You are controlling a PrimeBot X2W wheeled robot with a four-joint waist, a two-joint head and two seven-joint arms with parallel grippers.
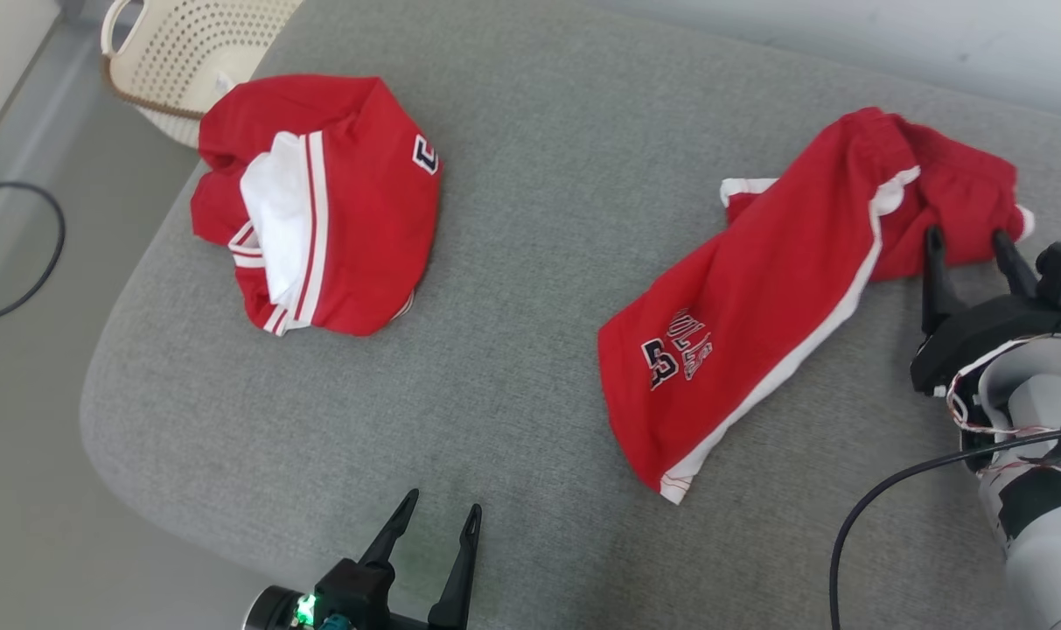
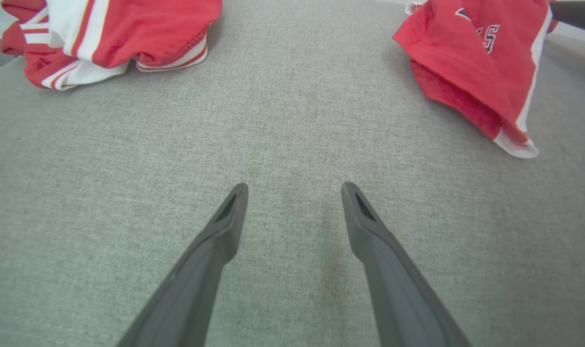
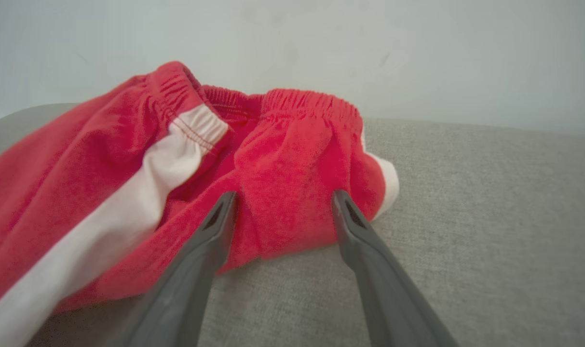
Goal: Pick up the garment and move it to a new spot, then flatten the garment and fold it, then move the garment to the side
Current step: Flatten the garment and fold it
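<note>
Your red shorts (image 1: 757, 324) lie stretched out on the right half of the grey cushion (image 1: 539, 219), with the waistband at the far right and a printed leg pointing toward you. Your right pincer (image 1: 967, 234) is spread wide at that waistband end, with a bulge of red cloth between its fingers and not pinched. Your left pincer (image 1: 443, 503) hangs open over bare cushion at the near edge. A crumpled red jersey (image 1: 355, 227) sits well apart to the left, beside a cream basket (image 1: 180, 52).
</note>
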